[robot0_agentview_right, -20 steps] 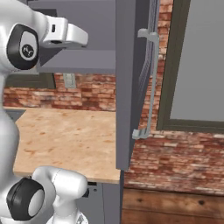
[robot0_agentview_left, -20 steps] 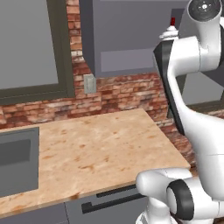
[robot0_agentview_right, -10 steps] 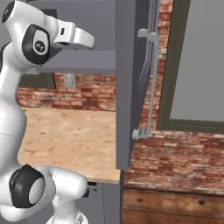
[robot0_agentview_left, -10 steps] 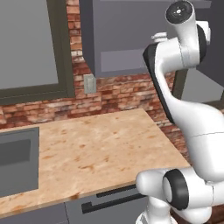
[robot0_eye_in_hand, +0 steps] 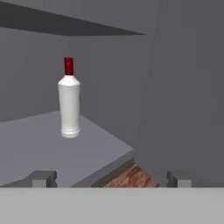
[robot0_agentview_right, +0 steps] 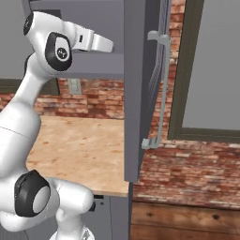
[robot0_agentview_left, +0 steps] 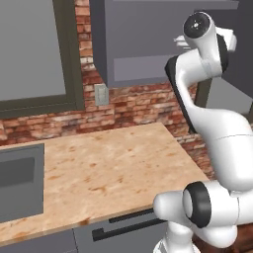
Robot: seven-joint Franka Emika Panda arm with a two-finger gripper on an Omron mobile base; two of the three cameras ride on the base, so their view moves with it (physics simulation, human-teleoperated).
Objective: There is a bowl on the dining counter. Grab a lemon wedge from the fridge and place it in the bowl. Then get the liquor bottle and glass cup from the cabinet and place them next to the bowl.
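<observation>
The liquor bottle (robot0_eye_in_hand: 69, 98), slim and white with a red cap, stands upright on the grey shelf (robot0_eye_in_hand: 39, 144) inside the cabinet, ahead and left of centre in the hand view. My gripper (robot0_eye_in_hand: 111, 179) is open, its fingertips (robot0_eye_in_hand: 43, 178) wide apart with nothing between them, and still short of the bottle at the shelf's front edge. In the right base view my wrist (robot0_agentview_right: 96, 43) reaches up left of the open cabinet door (robot0_agentview_right: 137, 93). The bowl, lemon wedge, glass cup, fridge and dining counter are out of view.
The open cabinet door carries a long silver handle (robot0_agentview_right: 161, 89) and stands just right of my hand. Below lies a wood worktop (robot0_agentview_left: 108, 168) with a grey sink (robot0_agentview_left: 20, 180) at its left. A brick wall with an outlet (robot0_agentview_left: 101, 94) runs behind it.
The arm has swung and stretched its hand further toward the open cabinet, near the door's edge. The base and the scene have stayed put, and the jaws stay wide.
</observation>
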